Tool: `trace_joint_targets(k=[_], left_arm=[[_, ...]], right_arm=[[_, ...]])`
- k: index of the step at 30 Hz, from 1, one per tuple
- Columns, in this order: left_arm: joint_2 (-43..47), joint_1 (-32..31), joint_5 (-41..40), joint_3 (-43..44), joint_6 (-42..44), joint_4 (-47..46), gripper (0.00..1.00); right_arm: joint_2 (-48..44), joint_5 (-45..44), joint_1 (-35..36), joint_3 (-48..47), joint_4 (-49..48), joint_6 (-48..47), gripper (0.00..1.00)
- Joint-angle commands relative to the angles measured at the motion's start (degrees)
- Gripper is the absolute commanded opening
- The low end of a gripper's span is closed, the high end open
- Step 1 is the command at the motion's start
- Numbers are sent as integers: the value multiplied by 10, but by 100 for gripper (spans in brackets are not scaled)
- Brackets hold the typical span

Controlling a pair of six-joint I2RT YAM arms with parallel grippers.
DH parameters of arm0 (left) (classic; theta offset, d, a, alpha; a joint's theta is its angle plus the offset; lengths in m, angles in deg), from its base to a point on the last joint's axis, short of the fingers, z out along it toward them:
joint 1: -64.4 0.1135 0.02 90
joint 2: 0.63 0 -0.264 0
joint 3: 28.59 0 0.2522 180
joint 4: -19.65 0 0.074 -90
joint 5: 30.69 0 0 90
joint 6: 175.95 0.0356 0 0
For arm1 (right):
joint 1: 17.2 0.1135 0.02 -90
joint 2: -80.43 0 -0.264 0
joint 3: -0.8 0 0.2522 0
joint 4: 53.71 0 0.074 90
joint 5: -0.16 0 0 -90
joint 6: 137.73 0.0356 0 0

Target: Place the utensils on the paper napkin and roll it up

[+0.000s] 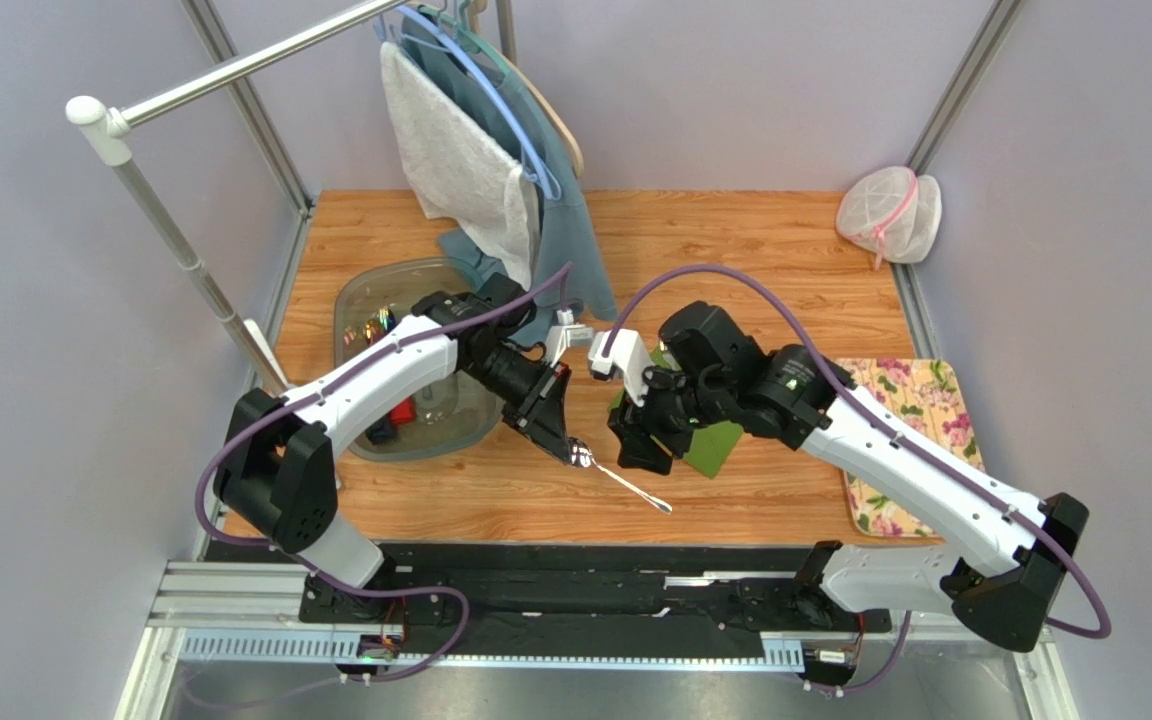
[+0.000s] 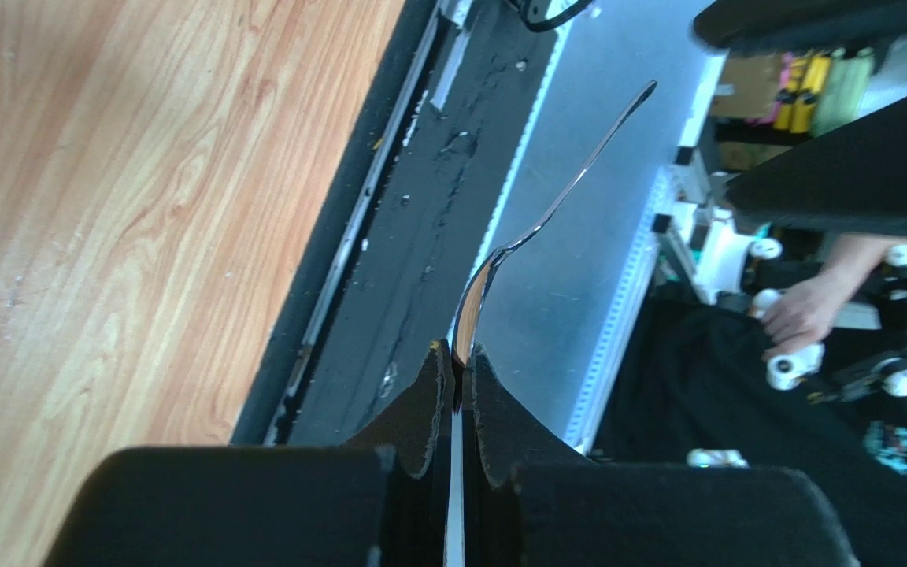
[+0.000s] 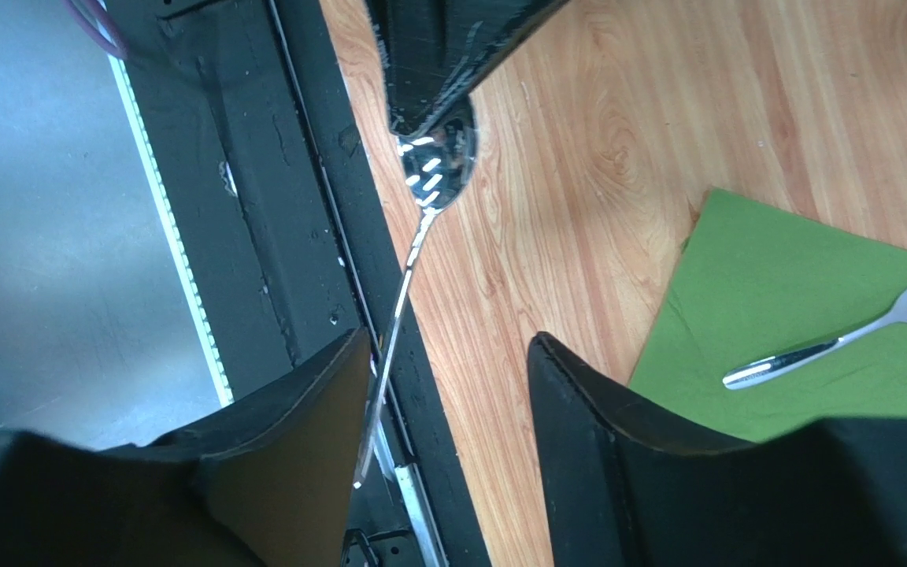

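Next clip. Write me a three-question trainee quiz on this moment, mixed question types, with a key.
1. Fill in: the jaws of the right gripper stand ____.
2. Which gripper is clamped on the spoon? A) the left gripper B) the right gripper C) neither
3. True or false: the fork lies on the paper napkin.

Key: 1 open; 2 A; 3 true.
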Motion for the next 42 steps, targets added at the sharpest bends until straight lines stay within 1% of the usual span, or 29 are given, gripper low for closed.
trace_joint_targets(k=[1, 6, 8, 10, 13, 18, 19, 27, 29, 30, 31, 34, 35, 36, 37, 38, 40, 42], left_arm=[[-9, 13, 52, 1, -39, -6, 0], [-11, 28, 60, 0, -48, -9, 0], [-11, 31, 60, -2, -49, -9, 0], [-10, 32, 60, -5, -50, -9, 0], [-7, 32, 61, -9, -52, -12, 0], [-6, 32, 60, -9, -52, -12, 0], [-6, 33, 60, -9, -53, -13, 0], [-7, 33, 63, -7, -54, -16, 0], [-5, 34, 63, -8, -53, -16, 0], [-4, 34, 63, -10, -52, -16, 0], [-4, 35, 62, -10, -52, -16, 0], [0, 35, 62, -12, -51, -23, 0], [4, 37, 62, -14, -51, -28, 7], [10, 38, 63, -15, -51, -32, 16], [14, 40, 63, -17, -47, -35, 36], [28, 42, 60, -18, -45, -41, 44], [44, 56, 49, -20, -42, -46, 63], [71, 79, 40, -21, -42, -54, 65]], right_arm=[[17, -34, 44, 8, -23, -7, 54], [44, -63, 89, 4, -29, -9, 46], [51, -86, 99, 7, -35, -9, 42], [59, -107, 109, 8, -39, -12, 41], [65, -135, 113, 7, -43, -9, 36], [72, -175, 118, 8, -51, -13, 33], [75, -184, 119, 8, -51, -14, 31], [88, -178, 133, 8, -45, -17, 28], [86, -182, 135, 12, -47, -17, 19], [85, -185, 135, 15, -50, -16, 13], [85, -192, 135, 15, -50, -16, 1], [82, -200, 135, 14, -49, -16, 0], [82, -204, 135, 14, -49, -16, 0], [81, -207, 135, 15, -48, -16, 0], [80, -211, 134, 16, -48, -16, 0], [78, -232, 134, 19, -50, -15, 0], [65, -245, 128, 27, -52, -13, 0], [48, -243, 104, 43, -62, -4, 0]])
